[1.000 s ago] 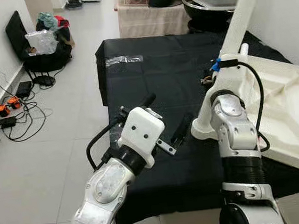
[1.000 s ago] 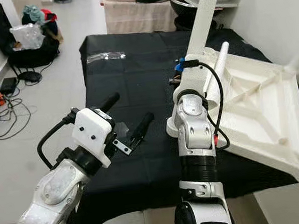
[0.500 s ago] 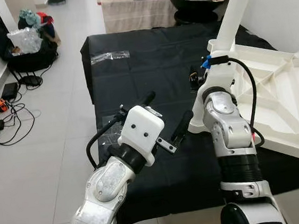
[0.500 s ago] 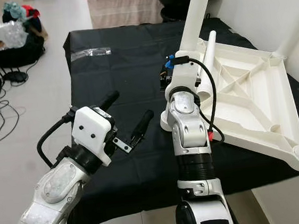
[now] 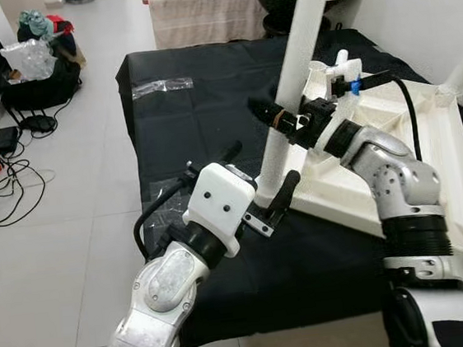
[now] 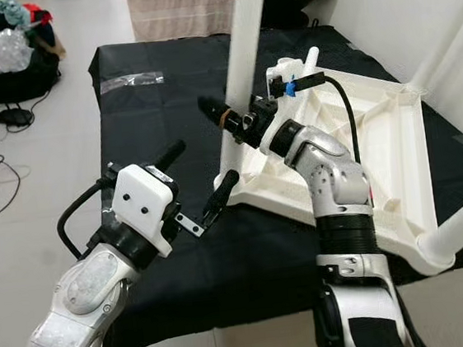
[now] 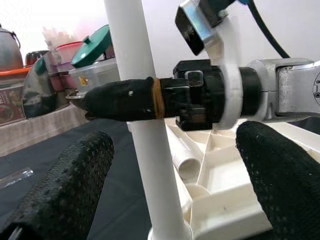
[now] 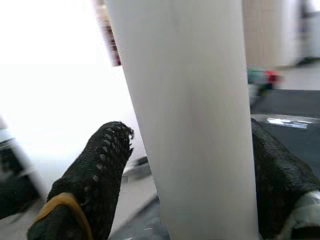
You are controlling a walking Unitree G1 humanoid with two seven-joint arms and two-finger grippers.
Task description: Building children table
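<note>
Two end effectors, right end effector point(image 5: 279, 117) clamping table leg point(image 5: 300, 38), left end effector point(image 6: 195, 181) spread empty, right wrist view shows both fingers point(image 8: 97, 170) pressing it.

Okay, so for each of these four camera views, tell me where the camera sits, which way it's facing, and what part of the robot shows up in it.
Left eye view: on the head, looking forward and down at the upturned white table on the black cloth; both silver arms show.
Right eye view: the head's other eye, same scene.
Left wrist view: on the left wrist, looking between the open left gripper fingers at the table leg and right gripper.
Right wrist view: on the right wrist, close on that leg between its fingers.
The wrist views share the leg.
</note>
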